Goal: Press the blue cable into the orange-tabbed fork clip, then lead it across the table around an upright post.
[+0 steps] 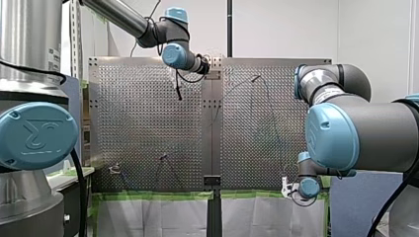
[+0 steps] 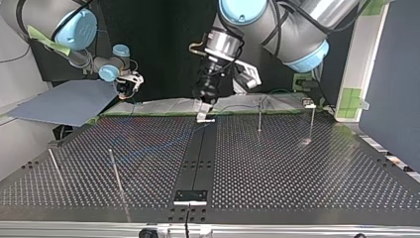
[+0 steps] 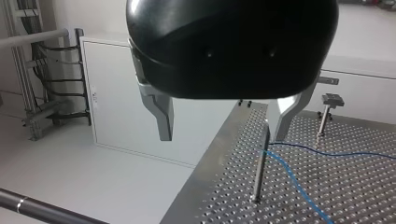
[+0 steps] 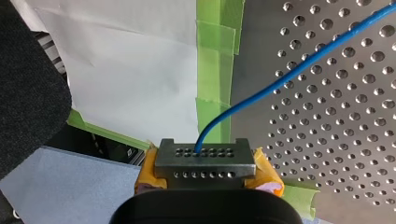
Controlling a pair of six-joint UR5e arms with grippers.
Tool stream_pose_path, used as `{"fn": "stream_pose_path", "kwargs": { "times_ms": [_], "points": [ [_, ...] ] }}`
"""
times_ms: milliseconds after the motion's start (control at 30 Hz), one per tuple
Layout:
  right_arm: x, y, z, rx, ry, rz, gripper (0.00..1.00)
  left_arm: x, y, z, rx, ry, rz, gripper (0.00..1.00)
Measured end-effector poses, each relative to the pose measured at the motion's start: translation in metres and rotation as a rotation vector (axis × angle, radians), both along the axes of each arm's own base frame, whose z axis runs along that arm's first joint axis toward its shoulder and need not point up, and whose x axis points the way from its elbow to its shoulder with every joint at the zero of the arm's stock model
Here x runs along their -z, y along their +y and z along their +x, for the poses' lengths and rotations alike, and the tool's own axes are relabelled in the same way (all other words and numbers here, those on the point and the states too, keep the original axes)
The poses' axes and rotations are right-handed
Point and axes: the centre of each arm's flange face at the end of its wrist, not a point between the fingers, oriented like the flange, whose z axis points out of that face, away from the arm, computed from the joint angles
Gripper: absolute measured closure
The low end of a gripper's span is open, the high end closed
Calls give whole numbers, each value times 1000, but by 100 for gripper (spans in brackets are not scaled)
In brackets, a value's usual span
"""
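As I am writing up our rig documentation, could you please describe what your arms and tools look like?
My left arm and my right arm are grey tubes with light blue joint caps and black cables. My left tool has a glossy black housing and two grey metal fingers. My right tool has a black body, perforated metal fingertips and yellow pads.

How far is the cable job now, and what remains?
Done: the cable bends around a post; no view shows the blue cable clipped. In hand: my right gripper is shut on the cable at the edge of the table; my left gripper hangs open beside a post. Left: clipping.
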Motion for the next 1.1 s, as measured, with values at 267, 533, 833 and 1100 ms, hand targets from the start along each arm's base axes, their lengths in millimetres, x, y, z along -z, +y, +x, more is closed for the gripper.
{"fn": "stream_pose_path", "kwargs": {
  "times_ms": [267,533,833,1100],
  "points": [
    [0,-1,0,0,1,-1,100,28,6,-5,-10,1,-3,0],
    [-1,-1,0,-1,1,-3,100,58,15,-13,-43,4,-6,0],
    [-1,-1,0,-2,0,-6,100,91,27,-23,-90,8,-6,0],
    [-2,-3,1,-8,-4,-11,100,137,36,-33,-107,36,15,0]
  ]
}}
